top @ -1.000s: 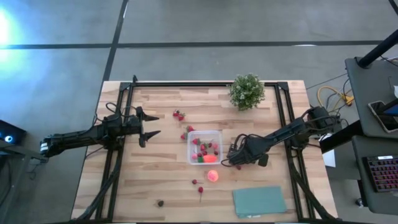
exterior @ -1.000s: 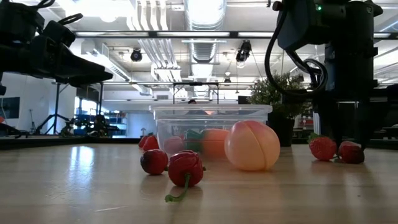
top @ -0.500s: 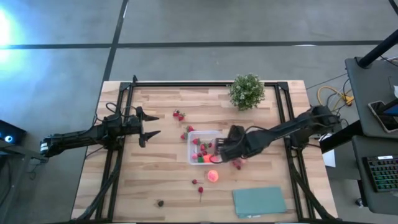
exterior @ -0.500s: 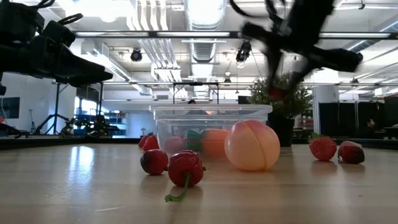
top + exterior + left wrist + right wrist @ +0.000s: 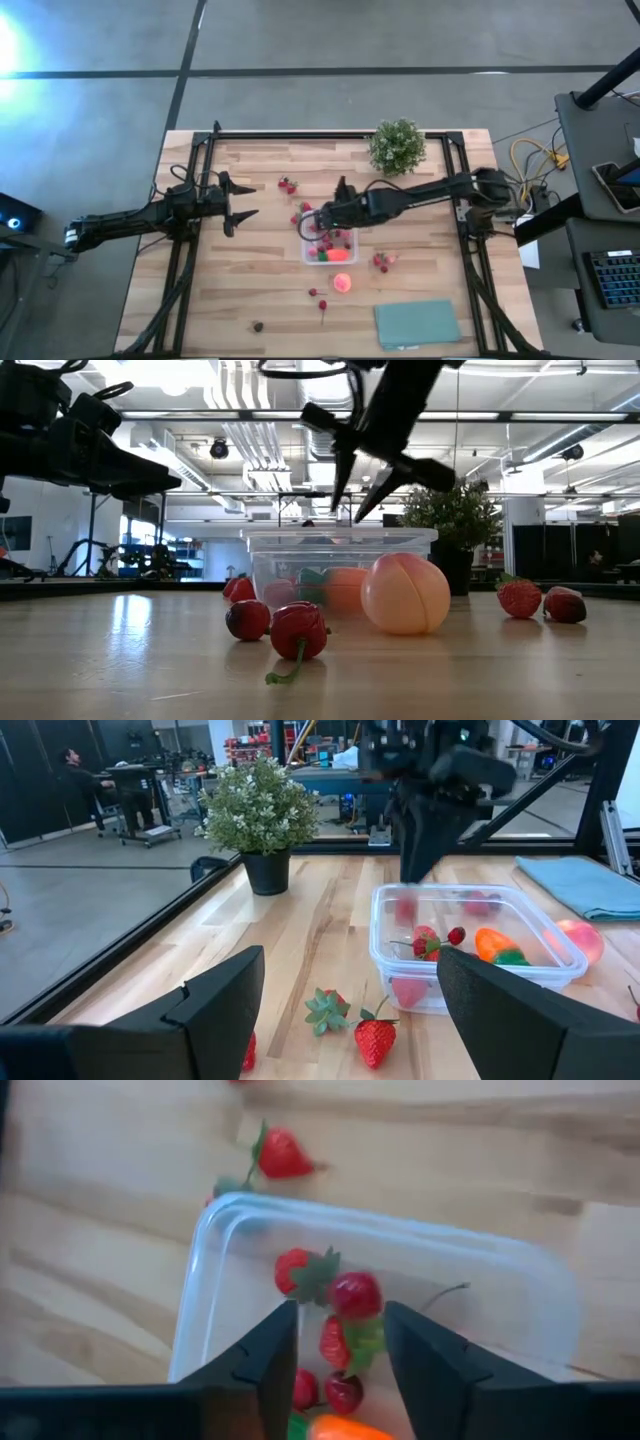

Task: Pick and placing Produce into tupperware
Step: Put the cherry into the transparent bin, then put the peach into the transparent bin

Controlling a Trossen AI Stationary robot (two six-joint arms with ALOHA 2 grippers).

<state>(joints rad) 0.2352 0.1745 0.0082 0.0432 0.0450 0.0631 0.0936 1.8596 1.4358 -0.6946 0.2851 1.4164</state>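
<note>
With its fingers (image 5: 270, 1370) parted over the clear square plastic container (image 5: 329, 237) at bench centre, the right gripper (image 5: 322, 218) had several red strawberries (image 5: 355, 1295) boxed; the peach-coloured ball (image 5: 342, 283) at its six o'clock remained outside, left gripper (image 5: 238, 216) idle, open.

In the low view the tupperware (image 5: 340, 565) is partly hidden behind the peach-like ball (image 5: 405, 594) — its contents are seen only as blurred colours through the wall. In the high view the small dark item (image 5: 258, 326) near the table's front edge cannot be identified. The right gripper (image 5: 425, 840) is blurred in the left wrist view.
</note>
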